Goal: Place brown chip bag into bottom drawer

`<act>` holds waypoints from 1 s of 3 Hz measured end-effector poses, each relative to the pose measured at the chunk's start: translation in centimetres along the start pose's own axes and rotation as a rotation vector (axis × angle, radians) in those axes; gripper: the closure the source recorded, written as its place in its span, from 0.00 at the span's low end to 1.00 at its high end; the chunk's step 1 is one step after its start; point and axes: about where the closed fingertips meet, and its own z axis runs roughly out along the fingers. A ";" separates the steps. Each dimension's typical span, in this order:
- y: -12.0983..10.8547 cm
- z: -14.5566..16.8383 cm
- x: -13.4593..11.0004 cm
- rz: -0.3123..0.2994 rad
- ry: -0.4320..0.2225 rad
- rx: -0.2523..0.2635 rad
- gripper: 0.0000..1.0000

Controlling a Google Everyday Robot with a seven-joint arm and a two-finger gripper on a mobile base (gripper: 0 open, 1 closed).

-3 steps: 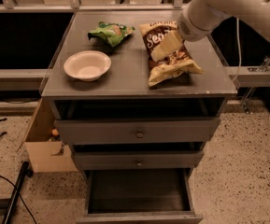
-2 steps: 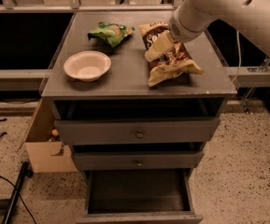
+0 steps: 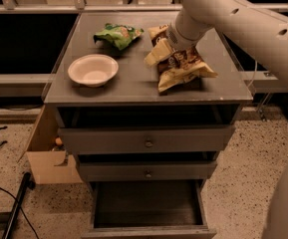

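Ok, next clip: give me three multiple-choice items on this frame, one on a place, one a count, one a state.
1. The gripper is: A over the floor; B at the brown bag on the cabinet top; C in a drawer.
2. Bags on the top: A one; B three; C two.
3. The bottom drawer is: A open; B shut; C missing.
B, it sits against the bag; C, the brown bag and a green bag; A, its inside shows.

3 things lie on the grey cabinet top (image 3: 133,86): the brown chip bag (image 3: 186,66) right under my pincer (image 3: 164,53), a green bag (image 3: 117,34) just left of it, a white bowl (image 3: 92,69) farther left.
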 end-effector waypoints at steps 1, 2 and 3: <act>-0.9 1.5 0.5 0.036 0.006 0.008 0.00; -2.6 2.3 1.5 0.070 0.026 0.047 0.00; -4.1 2.7 2.5 0.072 0.060 0.104 0.00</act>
